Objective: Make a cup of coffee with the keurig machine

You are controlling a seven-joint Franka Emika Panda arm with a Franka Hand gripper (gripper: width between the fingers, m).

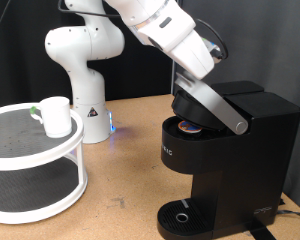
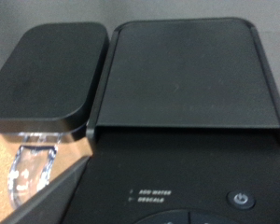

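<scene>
The keurig machine (image 1: 225, 150) has its lid up with a pod (image 1: 191, 127) inside. The cup (image 1: 56, 116) waits on the shelf (image 1: 50, 160), away from the drip tray (image 1: 179, 217). The gripper (image 1: 202, 78) is at the lid; open or closed, I cannot tell.

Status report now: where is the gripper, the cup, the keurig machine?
Gripper hidden behind raised lid handle of keurig machine. Lid open, pod inside. Cup on round white shelf, drip tray bare.

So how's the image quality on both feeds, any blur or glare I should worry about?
Exterior view: evenly lit and fairly sharp; the keurig machine and the cup read clearly, with a blue glow at the robot base. Wrist view: soft and dim, the machine's black top nearly featureless, a pale sheen on the water tank lid; the gripper isn't visible.
</scene>
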